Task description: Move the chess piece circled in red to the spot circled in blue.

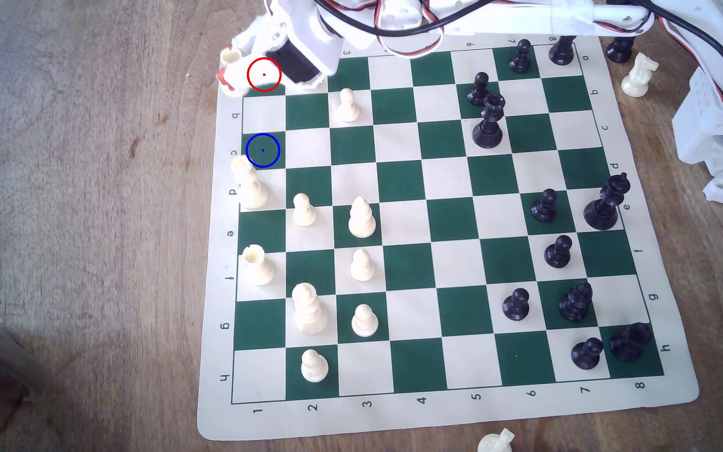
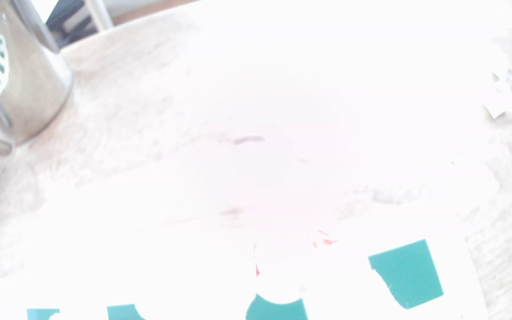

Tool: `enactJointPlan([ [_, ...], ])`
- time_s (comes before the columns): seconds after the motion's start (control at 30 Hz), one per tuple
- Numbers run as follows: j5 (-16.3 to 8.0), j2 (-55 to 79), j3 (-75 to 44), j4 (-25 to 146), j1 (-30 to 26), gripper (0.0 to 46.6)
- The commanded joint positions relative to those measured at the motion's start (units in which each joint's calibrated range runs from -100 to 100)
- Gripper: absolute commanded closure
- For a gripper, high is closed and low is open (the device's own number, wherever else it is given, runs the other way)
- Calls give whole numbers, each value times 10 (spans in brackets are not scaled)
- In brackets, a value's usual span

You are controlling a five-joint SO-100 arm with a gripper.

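Exterior view has the white printed gripper [image 1: 238,71] apparently pinching the cream-white plastic rook [image 1: 230,55] at the board's corner, so the grasp looks made; it is already lifted; next, carry it to the nearby blue-ringed green square [image 1: 263,150].

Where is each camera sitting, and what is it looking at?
Exterior view: off the arm, high above, looking down on the chessboard and wooden table; the white arm and its gripper at the rook show.
Wrist view: on the wrist, low, facing out over the board's edge toward a metal pot; badly overexposed, gripper washed out.
Both share: green squares, table.
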Motion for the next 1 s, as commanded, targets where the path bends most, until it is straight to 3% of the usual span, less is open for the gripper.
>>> enactJointPlan([
  [0.0,-9,-77,19,1,-16,449],
  [0.97,-4,26,13,-8,-17,452],
])
